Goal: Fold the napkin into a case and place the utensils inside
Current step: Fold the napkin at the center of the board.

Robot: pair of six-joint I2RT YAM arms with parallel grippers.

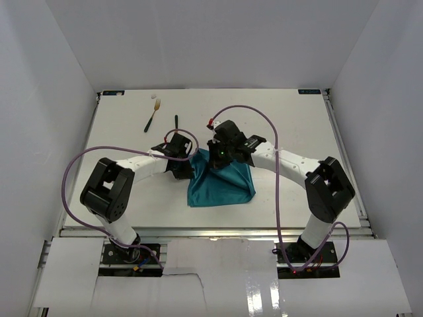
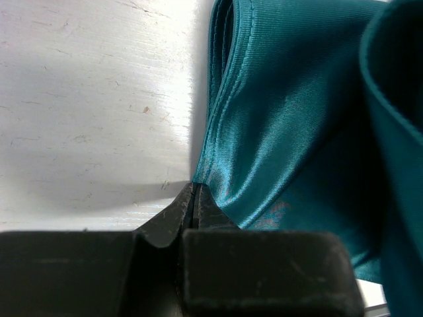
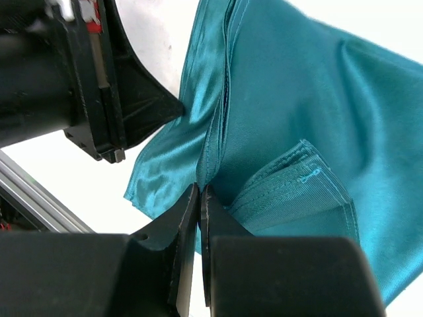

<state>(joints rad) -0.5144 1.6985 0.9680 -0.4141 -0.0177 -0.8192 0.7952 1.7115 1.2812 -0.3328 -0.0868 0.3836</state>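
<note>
Fork [image 1: 153, 113]: flat on the table [image 1: 291, 125], far left part.
Knife [image 1: 177, 124]: just right of the fork, not touching it.
Left gripper [image 2: 193, 193]: jaws pressed together, nipping the napkin's left edge.
Napkin [image 1: 221, 181]: teal, folded in layers, mid-table between the arms.
Right gripper [image 3: 199, 193]: jaws clenched on the napkin's layered fold.
</note>
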